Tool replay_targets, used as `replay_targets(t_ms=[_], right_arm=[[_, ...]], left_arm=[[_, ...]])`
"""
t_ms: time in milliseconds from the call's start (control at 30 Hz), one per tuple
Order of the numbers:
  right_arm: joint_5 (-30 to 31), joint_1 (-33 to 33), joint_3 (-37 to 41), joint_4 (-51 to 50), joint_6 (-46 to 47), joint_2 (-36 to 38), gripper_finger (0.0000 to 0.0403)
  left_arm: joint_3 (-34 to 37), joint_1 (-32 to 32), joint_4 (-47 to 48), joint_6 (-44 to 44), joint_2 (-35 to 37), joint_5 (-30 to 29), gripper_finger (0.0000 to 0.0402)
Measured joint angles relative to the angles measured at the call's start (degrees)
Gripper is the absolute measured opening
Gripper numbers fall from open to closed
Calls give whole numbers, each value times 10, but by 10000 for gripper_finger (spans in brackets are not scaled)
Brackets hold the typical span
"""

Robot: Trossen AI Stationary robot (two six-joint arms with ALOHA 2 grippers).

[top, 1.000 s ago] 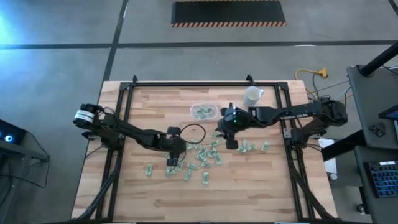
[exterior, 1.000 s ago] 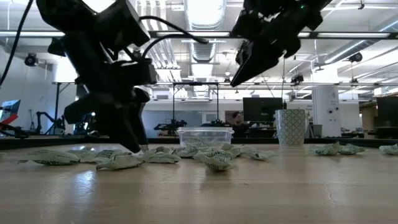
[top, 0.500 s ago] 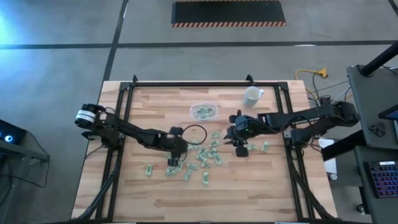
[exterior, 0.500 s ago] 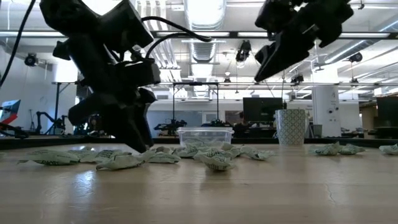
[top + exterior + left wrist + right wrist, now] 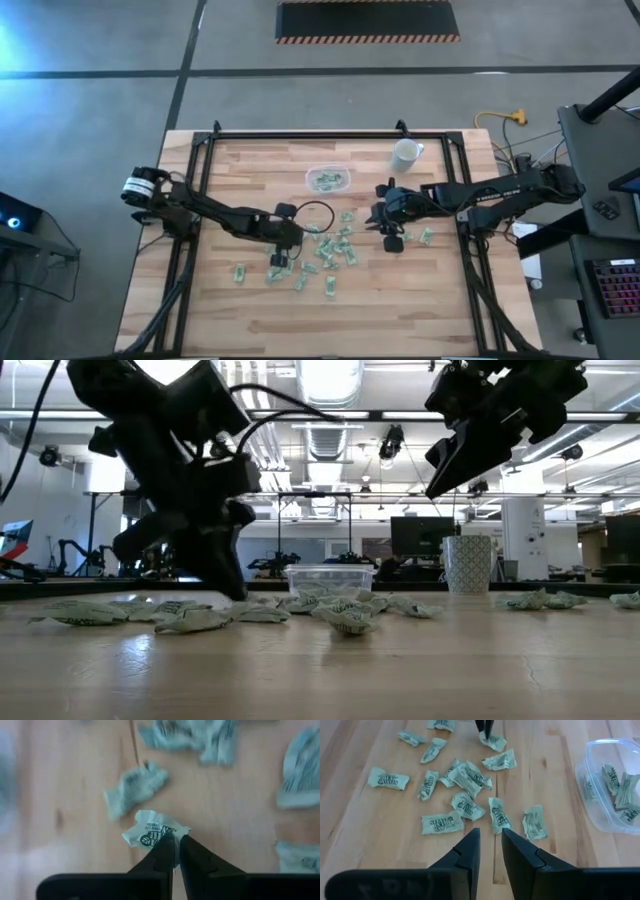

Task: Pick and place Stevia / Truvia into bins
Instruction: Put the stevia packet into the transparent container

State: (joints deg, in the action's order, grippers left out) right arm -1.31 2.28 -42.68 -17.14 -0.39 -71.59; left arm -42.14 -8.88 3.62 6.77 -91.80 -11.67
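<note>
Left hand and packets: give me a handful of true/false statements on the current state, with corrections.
1. The left hand is shut on a Stevia packet. True.
2. The clear bin holds no packets. False: several packets already lie inside it.
3. The right hand holds a packet. False: nothing sits between its fingers, which stand slightly apart above loose packets on the table.
4. The white cup stands upright at the table's far side, apart from the bin. True.
5. All loose packets lie stacked in one neat pile. False: they are scattered across the wood, some alone and some touching or overlapping.
</note>
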Motion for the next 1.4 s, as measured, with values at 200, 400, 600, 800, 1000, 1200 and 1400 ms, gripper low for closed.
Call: replay_targets(t_ms=[200, 400, 600, 800, 1000, 1200, 1400], right_arm=[[0, 0, 7, -2, -3, 0, 68], [0, 0, 10, -1, -7, 0, 68], [0, 0, 10, 2, -8, 0, 68], [0, 0, 11, 3, -8, 0, 68], [0, 0, 12, 6, -8, 0, 68], [0, 0, 12, 8, -8, 0, 68], [0, -1, 20, 8, -6, 0, 68]], left_arm=[[-7, 3, 0, 52, 39, -76, 3], [-10, 63, -79, 134, 49, -127, 2], [-21, 155, -153, 168, 44, -87, 2], [-54, 225, -156, 164, 29, -5, 2], [-84, 251, -157, 163, -11, 14, 2], [-108, 254, -155, 161, -54, 13, 7], [-132, 254, -132, 161, -67, 10, 81]])
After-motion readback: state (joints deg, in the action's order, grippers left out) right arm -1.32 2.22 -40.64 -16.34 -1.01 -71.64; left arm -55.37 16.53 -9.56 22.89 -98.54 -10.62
